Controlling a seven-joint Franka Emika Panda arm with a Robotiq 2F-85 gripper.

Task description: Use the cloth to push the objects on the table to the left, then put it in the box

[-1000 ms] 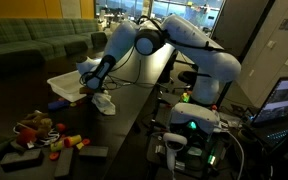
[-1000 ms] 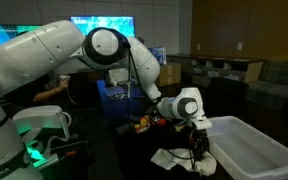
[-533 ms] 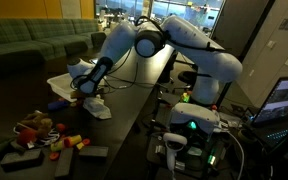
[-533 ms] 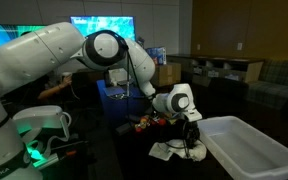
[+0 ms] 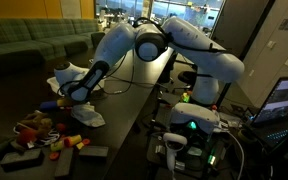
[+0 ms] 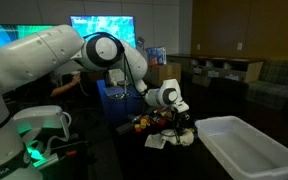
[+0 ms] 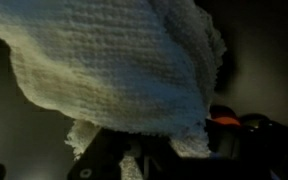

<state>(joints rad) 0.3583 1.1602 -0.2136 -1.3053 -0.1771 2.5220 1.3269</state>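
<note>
The white cloth (image 5: 88, 116) trails on the dark table (image 5: 124, 125) under my gripper (image 5: 75, 99), which is shut on it. In the wrist view the cloth (image 7: 114, 70) fills most of the picture and hides the jaws. An orange toy (image 7: 222, 118) shows past its right edge. The objects (image 5: 39, 130), small multicoloured toys, lie in a cluster just beyond the cloth. In both exterior views the cloth (image 6: 169, 139) sits between the toys (image 6: 144, 123) and the box (image 6: 249, 150). The translucent box (image 5: 68, 76) stands behind the arm, apart from the gripper (image 6: 176, 128).
A flat dark block (image 5: 92, 152) lies near the table's front end beside the toys. A green sofa (image 5: 24, 45) stands behind the table. Robot electronics with a green light (image 5: 189, 125) sit at the table's side. A bright screen (image 6: 104, 35) glows in the background.
My gripper has dragged the cloth along the table, away from the box and up to the cluster of toys. The box has stayed put.
</note>
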